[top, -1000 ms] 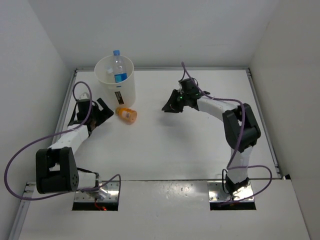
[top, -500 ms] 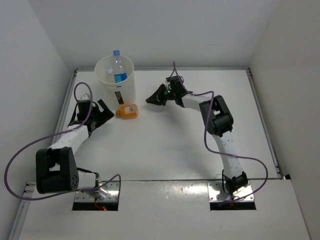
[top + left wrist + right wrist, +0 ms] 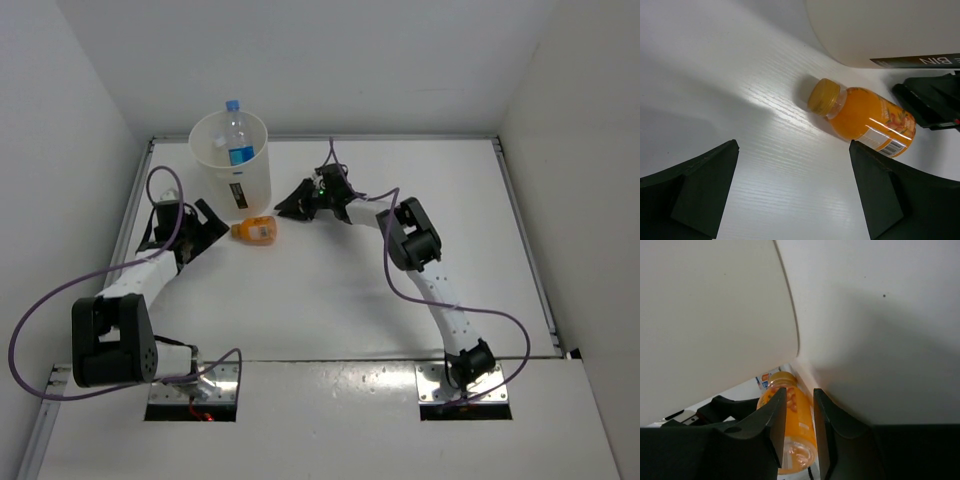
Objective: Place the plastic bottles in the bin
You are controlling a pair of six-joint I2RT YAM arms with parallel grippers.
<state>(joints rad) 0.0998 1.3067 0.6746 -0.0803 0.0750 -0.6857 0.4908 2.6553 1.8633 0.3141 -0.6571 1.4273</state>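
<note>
Short orange plastic bottle (image 3: pixel 865 117) lies left-right on the desk (image 3: pixel 330 300)
Cap (image 3: pixel 823 96) faces your released left hand (image 3: pixel 793 145); your nearly clenched, empty right hand (image 3: pixel 798 390) is beside its base.

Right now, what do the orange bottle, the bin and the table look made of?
Orange bottle: glossy plastic by the look, with sharp highlights on its body and a printed wrap label. The wall looks clear, not tinted. Its cap is opaque yellow, probably plastic.
Bin: cream, matte and opaque, probably moulded plastic.
Table: white with fine grain lines, so likely painted or laminated wood.
</note>
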